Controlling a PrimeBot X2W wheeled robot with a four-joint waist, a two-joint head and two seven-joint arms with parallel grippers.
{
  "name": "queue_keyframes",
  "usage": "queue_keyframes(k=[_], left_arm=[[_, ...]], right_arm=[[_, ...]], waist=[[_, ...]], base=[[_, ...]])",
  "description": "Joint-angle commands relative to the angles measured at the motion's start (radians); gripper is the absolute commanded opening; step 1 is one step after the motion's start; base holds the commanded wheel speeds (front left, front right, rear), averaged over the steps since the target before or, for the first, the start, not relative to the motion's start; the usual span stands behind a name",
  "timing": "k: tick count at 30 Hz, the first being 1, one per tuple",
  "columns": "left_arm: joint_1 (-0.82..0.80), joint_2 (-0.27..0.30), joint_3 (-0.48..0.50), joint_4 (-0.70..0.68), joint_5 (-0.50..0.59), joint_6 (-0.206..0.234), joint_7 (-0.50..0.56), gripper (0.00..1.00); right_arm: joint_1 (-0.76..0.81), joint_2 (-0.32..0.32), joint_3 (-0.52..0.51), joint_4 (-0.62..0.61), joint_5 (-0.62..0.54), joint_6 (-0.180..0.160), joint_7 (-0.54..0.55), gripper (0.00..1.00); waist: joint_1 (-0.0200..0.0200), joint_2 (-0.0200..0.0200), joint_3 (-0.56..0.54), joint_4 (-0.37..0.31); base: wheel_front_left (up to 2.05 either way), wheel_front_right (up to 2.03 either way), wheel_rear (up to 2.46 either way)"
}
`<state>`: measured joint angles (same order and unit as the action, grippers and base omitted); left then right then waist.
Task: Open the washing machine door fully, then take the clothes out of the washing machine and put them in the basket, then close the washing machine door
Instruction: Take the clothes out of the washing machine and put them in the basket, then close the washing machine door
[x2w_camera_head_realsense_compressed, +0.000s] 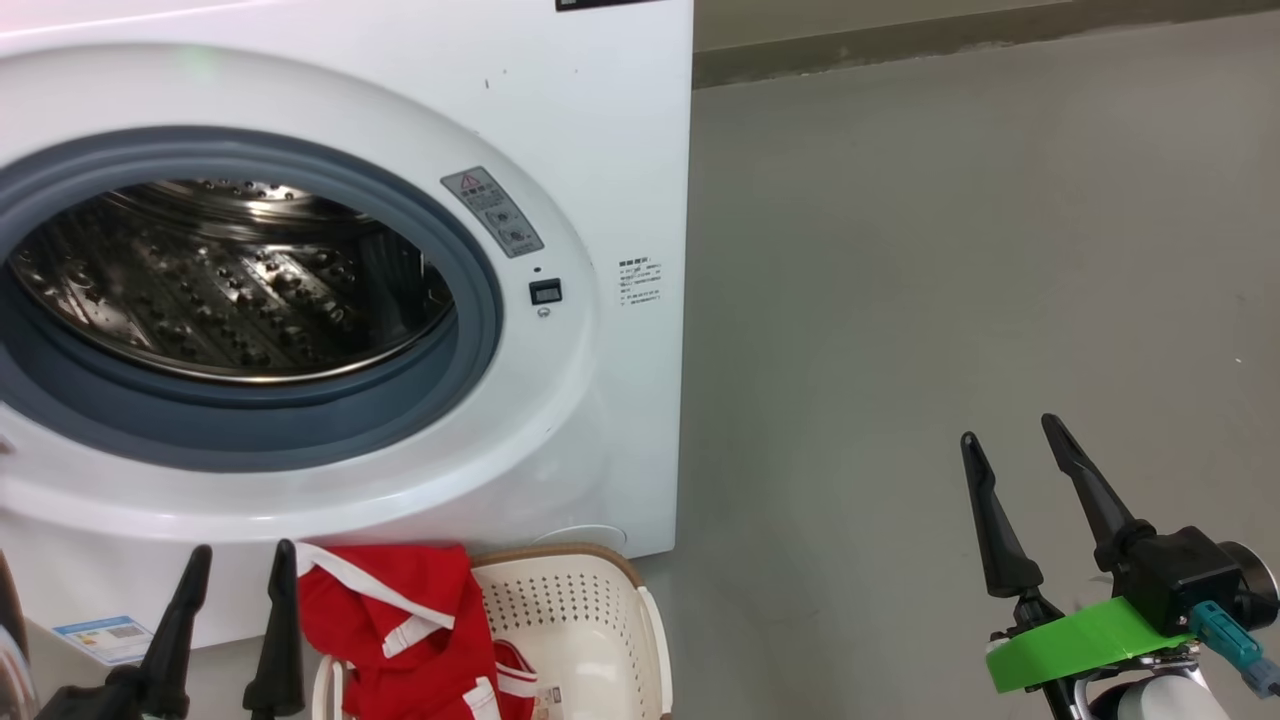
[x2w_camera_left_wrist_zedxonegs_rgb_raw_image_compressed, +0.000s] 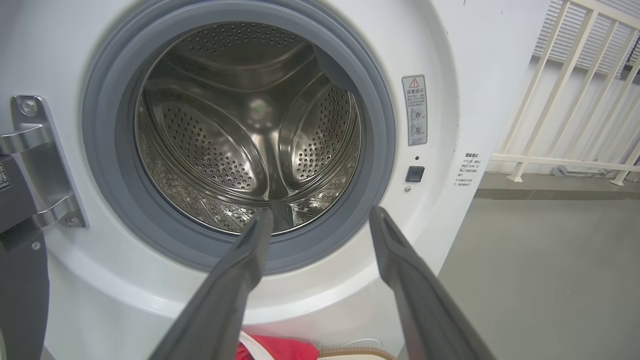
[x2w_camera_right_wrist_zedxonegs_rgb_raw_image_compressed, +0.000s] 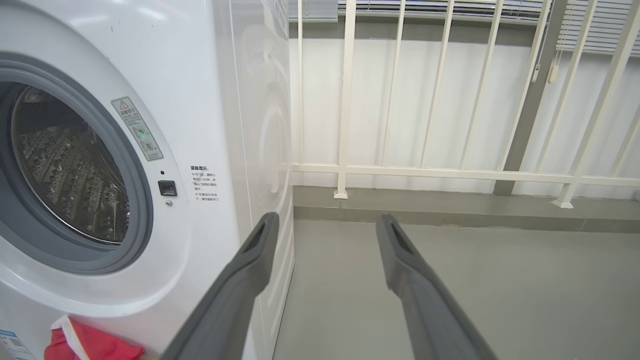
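The left fingers (x2w_camera_head_realsense_compressed: 283, 600) stand wide and empty before the drum (x2w_camera_left_wrist_zedxonegs_rgb_raw_image_compressed: 250, 125). The right fingers (x2w_camera_head_realsense_compressed: 990, 520) are equally wide over the bare floor (x2w_camera_head_realsense_compressed: 950, 250). The clothes (x2w_camera_head_realsense_compressed: 390, 610) lie in the basket (x2w_camera_head_realsense_compressed: 560, 610), on the floor at the foot of the washing machine (x2w_camera_head_realsense_compressed: 600, 150), so closing looks next. To do it well, reach behind the washing machine door (x2w_camera_left_wrist_zedxonegs_rgb_raw_image_compressed: 20, 290) and push near its rim. The left wrist view adds the hinge (x2w_camera_left_wrist_zedxonegs_rgb_raw_image_compressed: 40, 165) and a drum with no red inside; the head view adds the filled basket.

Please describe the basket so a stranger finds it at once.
Find the big white front-loading washing machine. On the floor before it stands a small cream perforated plastic basket. Only it has a brown rim and red-and-white clothes in it.
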<state>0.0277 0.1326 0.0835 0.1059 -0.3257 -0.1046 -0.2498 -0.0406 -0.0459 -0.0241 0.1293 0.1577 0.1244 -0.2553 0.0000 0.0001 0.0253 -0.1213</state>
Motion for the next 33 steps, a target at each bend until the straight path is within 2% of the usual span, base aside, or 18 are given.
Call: queue_keyframes(k=[1,13,30,33], left_arm=[[-0.009,0.011,0.034,-0.028,0.01,0.007,-0.012,1.0],[-0.003,0.001,0.016,-0.03,0.019,0.028,-0.008,1.0],[0.005,0.013,-0.009,-0.061,0.009,0.021,0.002,1.0],[0.006,0.016,-0.008,-0.061,0.014,0.031,0.004,1.0]], right_arm=[[-0.009,-0.004,0.018,-0.029,-0.002,0.006,-0.006,1.0],[-0.002,-0.004,0.02,-0.021,-0.003,0.006,-0.006,1.0],[-0.003,-0.004,0.013,-0.016,0.002,0.006,-0.006,1.0],[-0.004,-0.004,0.014,-0.013,0.002,0.006,-0.006,1.0]], waist=[[0.0,-0.0001,-0.004,0.002],[0.0,-0.0001,-0.016,0.011],[0.0,-0.0001,-0.009,0.014],[0.0,-0.0001,-0.009,0.015]], base=[[0.0,0.0,0.0],[-0.36,0.36,0.0],[-1.63,1.63,0.0],[-0.96,0.96,0.0]])
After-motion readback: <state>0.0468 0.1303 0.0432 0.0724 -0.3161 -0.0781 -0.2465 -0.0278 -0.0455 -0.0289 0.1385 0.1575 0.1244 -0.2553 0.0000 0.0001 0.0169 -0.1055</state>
